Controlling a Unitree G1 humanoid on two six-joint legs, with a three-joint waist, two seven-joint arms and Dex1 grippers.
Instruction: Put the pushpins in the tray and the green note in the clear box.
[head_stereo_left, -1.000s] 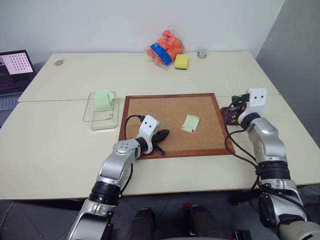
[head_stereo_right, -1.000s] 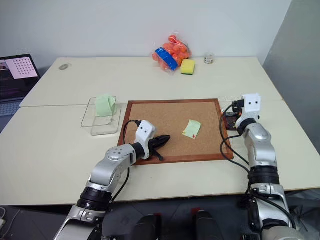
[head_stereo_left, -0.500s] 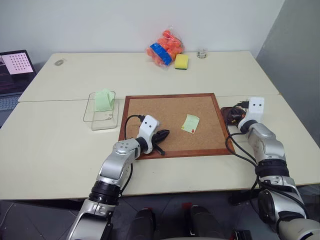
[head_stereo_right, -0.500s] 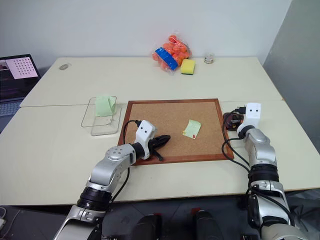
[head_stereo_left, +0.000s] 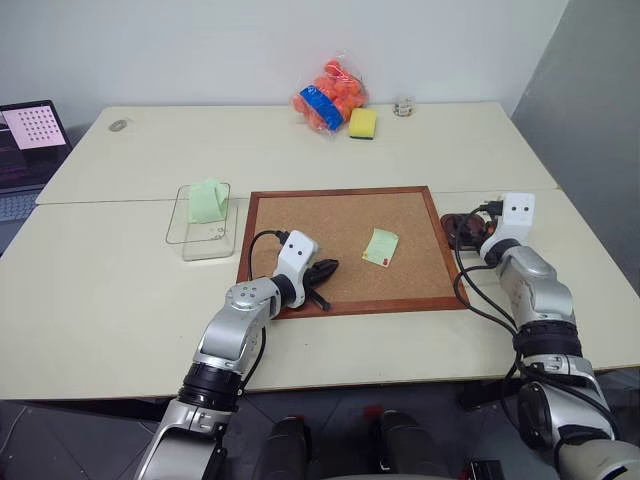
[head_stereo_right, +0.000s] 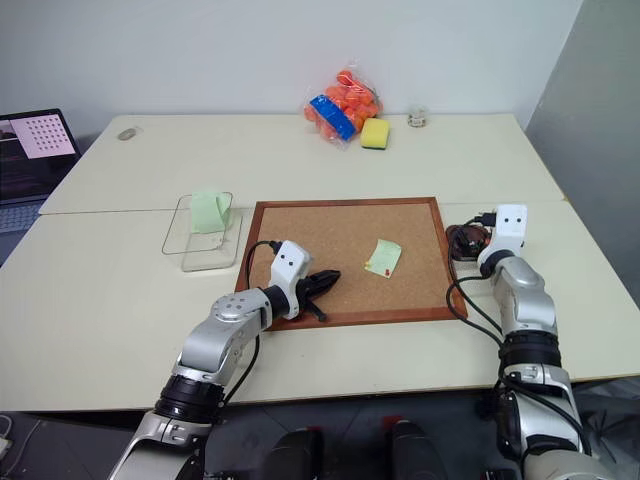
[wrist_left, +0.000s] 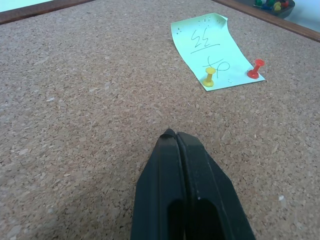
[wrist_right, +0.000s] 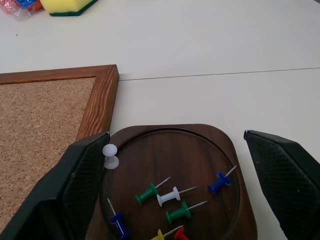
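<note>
While the right gripper gapes over the round-cornered wooden tray of glossy plastic pushpins, the left gripper rests pinched together – on grainy cork board.

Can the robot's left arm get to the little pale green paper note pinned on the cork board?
Probably yes. The left gripper, fingers shut, rests on the brown cork board, pointing toward the pale green paper note. Only bare cork lies between. A yellow pushpin and a red pushpin hold the note.

Tray near edge and lowest pushpins cut off.
</note>
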